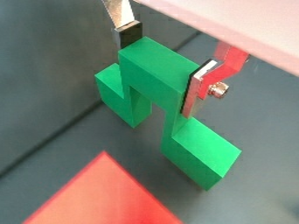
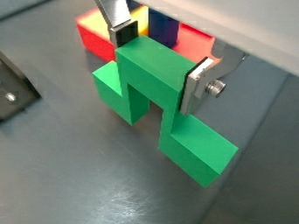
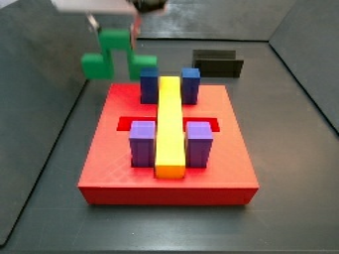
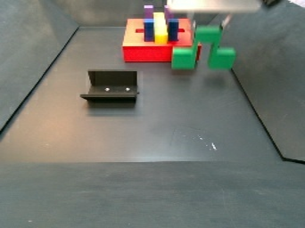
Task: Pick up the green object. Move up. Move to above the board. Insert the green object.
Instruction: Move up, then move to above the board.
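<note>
a robot gripper [image 2: 160,60] holds the green object [image 2: 158,109] in the air, its two silver fingers [image 2: 201,85] pressed against opposite faces of the top bridge of the piece. the jaws are clamped on that bridge, with the dark pads flat against the green sides in both wrist views.

the green object [image 3: 117,55] is a bright, blocky arch with two legs hanging down. in a side view it hangs beside the board [image 3: 169,164], near the board's far corner and higher than its top face, not yet over it. in the other side view the green object [image 4: 201,49] is just beside the board [image 4: 145,44], clear of the floor.

the board is a flat red slab carrying a long yellow bar [image 3: 169,126], blue blocks [image 3: 189,84] at the end nearest the green object, and purple blocks [image 3: 199,140] at the opposite end. a red recess shows beside the bar. a dark fixture [image 4: 110,86] stands on the floor well apart from the board.

the piece looks rigid and light, probably plastic or wood, with smooth painted faces that could slip if the grip loosens. the bridge is the sensible place to hold, leaving both legs free to enter the slots.
</note>
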